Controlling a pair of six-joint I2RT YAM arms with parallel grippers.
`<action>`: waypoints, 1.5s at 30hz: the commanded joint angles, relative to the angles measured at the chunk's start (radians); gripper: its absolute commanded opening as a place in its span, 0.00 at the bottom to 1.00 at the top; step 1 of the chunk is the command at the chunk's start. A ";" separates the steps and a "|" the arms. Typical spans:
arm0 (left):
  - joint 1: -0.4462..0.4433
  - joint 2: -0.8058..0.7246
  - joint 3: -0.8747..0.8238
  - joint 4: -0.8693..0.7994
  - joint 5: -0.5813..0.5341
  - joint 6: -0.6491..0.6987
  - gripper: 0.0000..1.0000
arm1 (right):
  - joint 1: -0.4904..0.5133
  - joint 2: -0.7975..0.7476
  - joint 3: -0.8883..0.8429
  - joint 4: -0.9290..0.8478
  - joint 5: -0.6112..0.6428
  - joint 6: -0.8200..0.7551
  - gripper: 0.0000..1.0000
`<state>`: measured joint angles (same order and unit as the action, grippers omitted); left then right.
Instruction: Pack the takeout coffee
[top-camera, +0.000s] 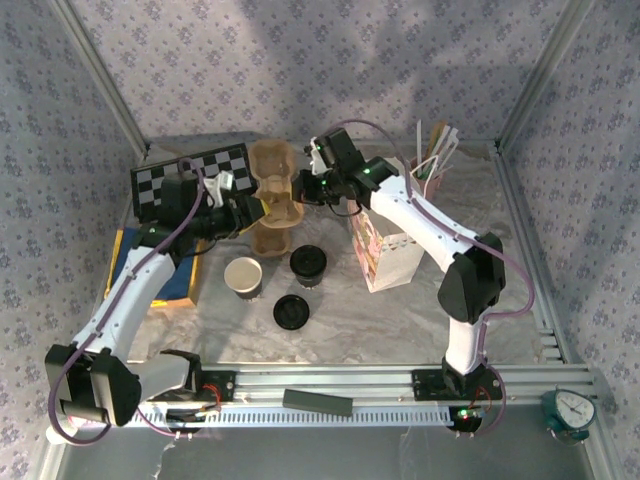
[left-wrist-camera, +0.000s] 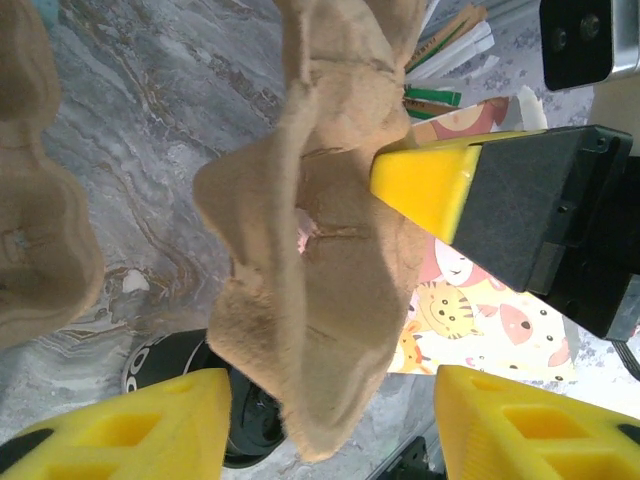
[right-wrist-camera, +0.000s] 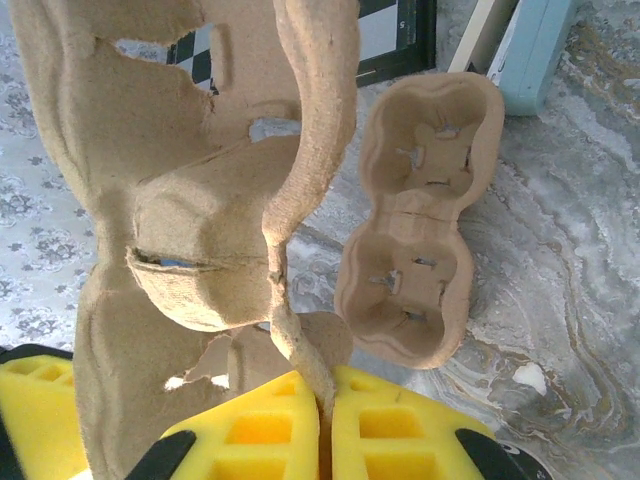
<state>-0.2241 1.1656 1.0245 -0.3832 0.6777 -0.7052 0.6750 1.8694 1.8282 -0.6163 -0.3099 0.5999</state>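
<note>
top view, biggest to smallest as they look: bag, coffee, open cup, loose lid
1. bag
2. open cup and coffee, too alike to rank
3. loose lid, slightly smaller

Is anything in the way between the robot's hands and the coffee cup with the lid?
Yes. The cup carrier hangs between the open left gripper and the takeout coffee, partly hiding it in the left wrist view. The right gripper is shut on that carrier's edge.

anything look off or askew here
Yes: one pulp carrier hangs on edge, pinched by its rim in the right end effector, not flat like the other carrier. A loose lid lies beside the lidless cup.
</note>
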 joint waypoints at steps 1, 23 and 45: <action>-0.013 0.010 0.045 -0.025 -0.038 0.038 0.50 | 0.015 -0.046 0.009 -0.013 0.045 -0.034 0.08; -0.086 0.030 0.085 -0.071 -0.119 0.083 0.35 | 0.028 -0.100 -0.028 -0.008 0.086 -0.041 0.08; -0.089 0.020 0.212 -0.081 -0.086 0.057 0.76 | 0.021 -0.168 0.047 -0.094 0.167 -0.088 0.08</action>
<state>-0.3080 1.2007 1.1706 -0.4671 0.5636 -0.6449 0.7010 1.7672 1.8233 -0.6598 -0.1806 0.5442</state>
